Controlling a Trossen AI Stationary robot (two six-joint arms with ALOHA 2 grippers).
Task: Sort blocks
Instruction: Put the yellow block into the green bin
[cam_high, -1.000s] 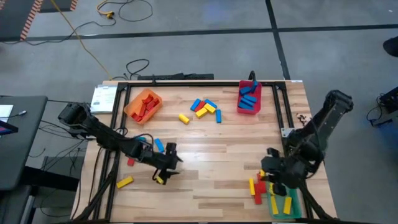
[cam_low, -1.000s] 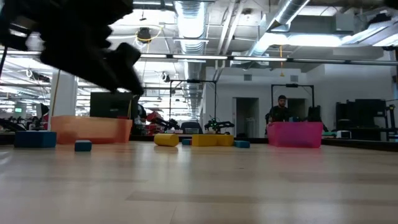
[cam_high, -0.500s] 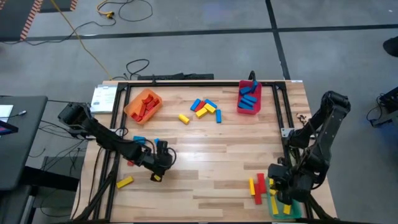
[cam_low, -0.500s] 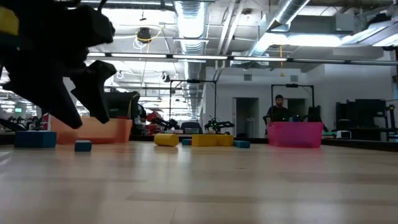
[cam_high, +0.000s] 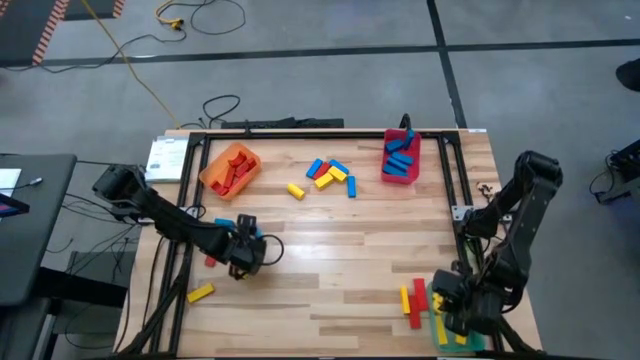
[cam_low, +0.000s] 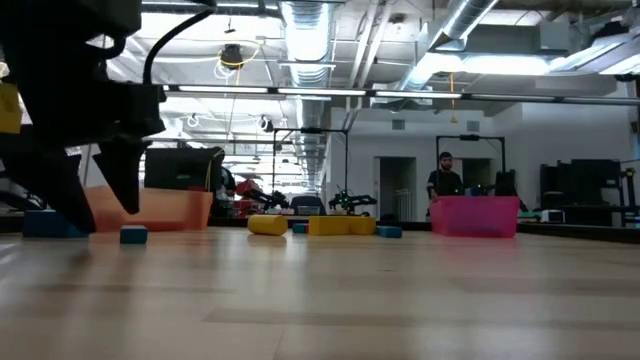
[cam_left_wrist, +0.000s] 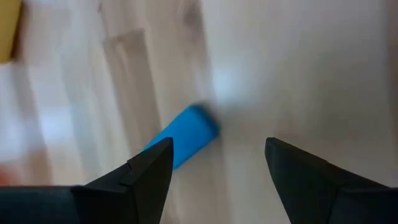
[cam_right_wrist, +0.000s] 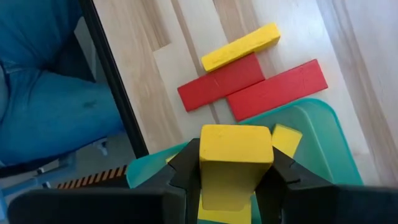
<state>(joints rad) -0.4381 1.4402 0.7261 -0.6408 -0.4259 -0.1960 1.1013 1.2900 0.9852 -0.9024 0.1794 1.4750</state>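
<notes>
Right wrist view: my right gripper (cam_right_wrist: 235, 163) is clamped on a yellow block (cam_right_wrist: 236, 167), poised over the green bin (cam_right_wrist: 323, 134), having slid down toward the table's near right corner in the last second, so I judge a drop is next. Left gripper (cam_left_wrist: 214, 171), fingers spread and empty, has swung back toward 10 o'clock onto a blue block (cam_left_wrist: 183, 137) at the table's (cam_high: 330, 270) 8 o'clock. Only the wrist views confirm grip and target; overhead, arms hide both, though it shows unsorted blocks (cam_high: 328, 173) at 12 o'clock.
</notes>
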